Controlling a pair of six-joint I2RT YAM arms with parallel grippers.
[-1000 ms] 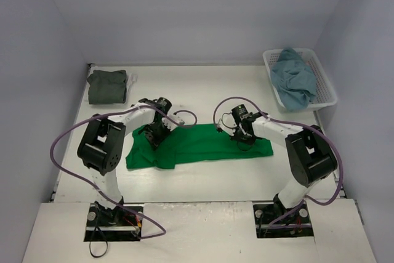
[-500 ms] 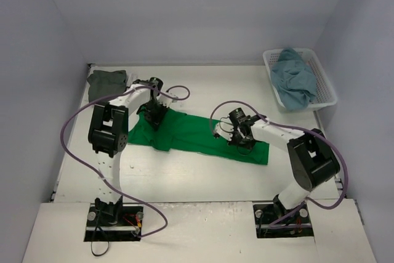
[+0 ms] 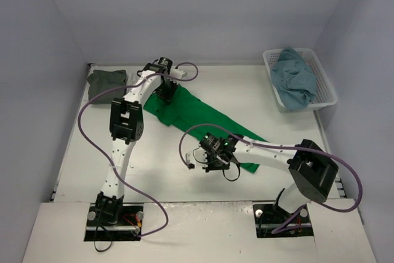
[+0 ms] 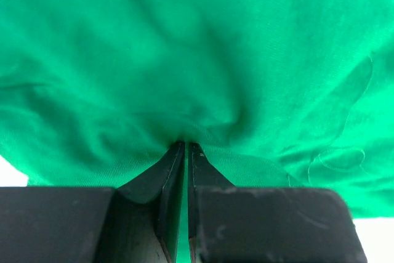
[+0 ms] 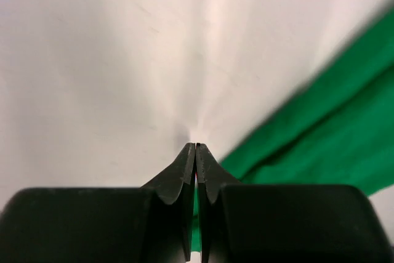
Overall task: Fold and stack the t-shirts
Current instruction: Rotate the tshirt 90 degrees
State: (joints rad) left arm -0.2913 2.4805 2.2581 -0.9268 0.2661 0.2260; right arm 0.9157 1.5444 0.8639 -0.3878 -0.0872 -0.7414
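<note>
The green t-shirt (image 3: pixel 198 115) is judged light, limp and easily bunched, so it is best taken at a hem or corner and pulled taut between two holds. It is laid as a creased diagonal band across the table (image 3: pixel 154 170), bright and plain. A fold at its far end is pinched in the closed left jaws. The right jaws are shut at its near edge, but cloth between them cannot be confirmed.

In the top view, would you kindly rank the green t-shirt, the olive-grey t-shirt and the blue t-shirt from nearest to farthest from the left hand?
1. The green t-shirt: pinched in the left hand.
2. The olive-grey t-shirt: far-left corner.
3. The blue t-shirt: in the far-right basket.
</note>
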